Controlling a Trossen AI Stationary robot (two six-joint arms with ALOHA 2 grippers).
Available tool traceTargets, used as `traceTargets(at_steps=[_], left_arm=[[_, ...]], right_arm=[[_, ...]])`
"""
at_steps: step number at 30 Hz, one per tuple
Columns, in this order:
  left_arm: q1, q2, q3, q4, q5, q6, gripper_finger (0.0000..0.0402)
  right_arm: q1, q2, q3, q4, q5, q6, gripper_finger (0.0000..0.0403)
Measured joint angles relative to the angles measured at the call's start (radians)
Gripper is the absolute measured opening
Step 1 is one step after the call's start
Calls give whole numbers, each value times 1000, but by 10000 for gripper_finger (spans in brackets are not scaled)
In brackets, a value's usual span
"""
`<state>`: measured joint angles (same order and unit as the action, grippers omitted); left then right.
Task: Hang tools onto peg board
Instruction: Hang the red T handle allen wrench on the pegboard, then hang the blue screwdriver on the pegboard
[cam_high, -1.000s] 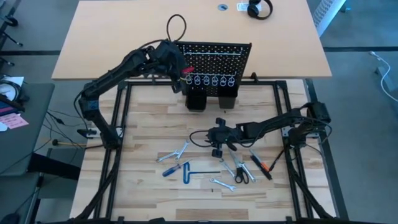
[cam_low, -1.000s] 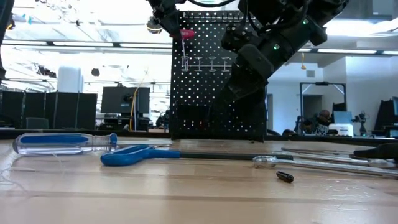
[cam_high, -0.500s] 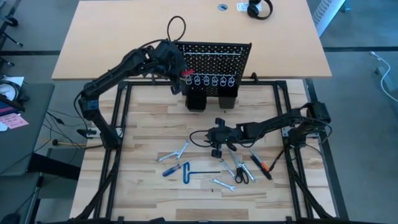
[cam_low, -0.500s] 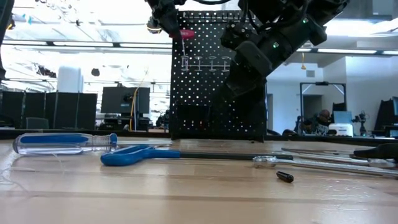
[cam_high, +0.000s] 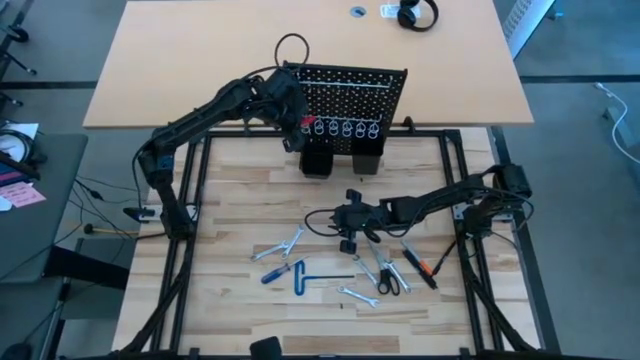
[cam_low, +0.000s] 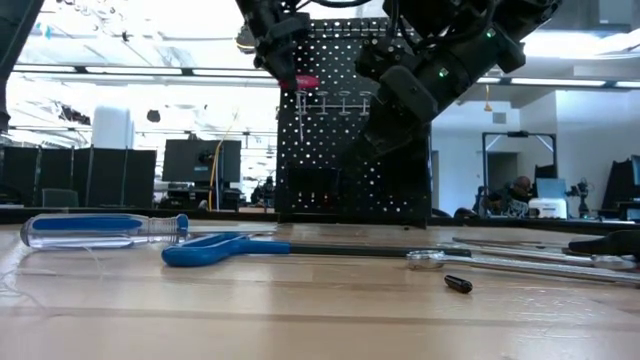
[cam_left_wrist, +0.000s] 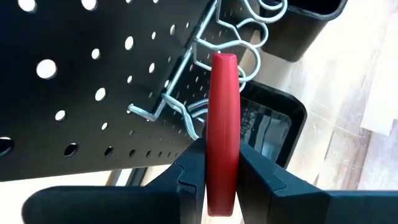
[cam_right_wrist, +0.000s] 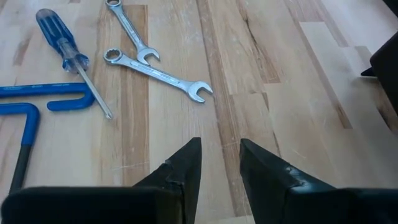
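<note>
The left end effector (cam_left_wrist: 222, 168) is at the far side of the counter (cam_high: 230, 220), up against the left part of the upright black peg board (cam_high: 350, 85). Its fingers (cam_left_wrist: 186, 171) are clamped on a red-handled tool (cam_left_wrist: 222, 130), held just beside the row of silver ring hooks (cam_high: 345, 128). In the low view the tool's thin shaft hangs down in front of the board. Two black cups (cam_high: 340, 160) sit at the board's base.

The right end effector (cam_right_wrist: 219, 162) hovers over the middle of the counter, fingers a little apart and holding nothing. Loose on the near counter lie two crossed wrenches (cam_right_wrist: 146, 59), a blue screwdriver (cam_right_wrist: 62, 43), a blue T-key (cam_high: 305, 277), black scissors (cam_high: 388, 280) and an orange-and-black tool (cam_high: 420, 263).
</note>
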<state>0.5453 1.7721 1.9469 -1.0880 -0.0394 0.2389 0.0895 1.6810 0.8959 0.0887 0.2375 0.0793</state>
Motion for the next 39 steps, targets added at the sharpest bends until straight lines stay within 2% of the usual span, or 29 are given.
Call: traceTargets(at_steps=[6,17,28,33,35,39], left_arm=[[0,-6,0,5,3,-16,83],[6,-23,32,-29,2,-7,151],[15,-207,32,-139,17,3,156],[-13,-366,-164,-96,77,-54,140],[-41,-447,-301,-42,81,-79,134],[-122,-627,-629,166,83,-171,126]], right_arm=[[0,0,0,-3,0,0,118],[0,0,0,-3,0,0,118],[14,0,0,-11,0,-5,118],[27,-4,0,-27,0,-10,118],[32,-18,-1,-52,0,-10,118],[39,-61,-1,-72,1,-24,118]])
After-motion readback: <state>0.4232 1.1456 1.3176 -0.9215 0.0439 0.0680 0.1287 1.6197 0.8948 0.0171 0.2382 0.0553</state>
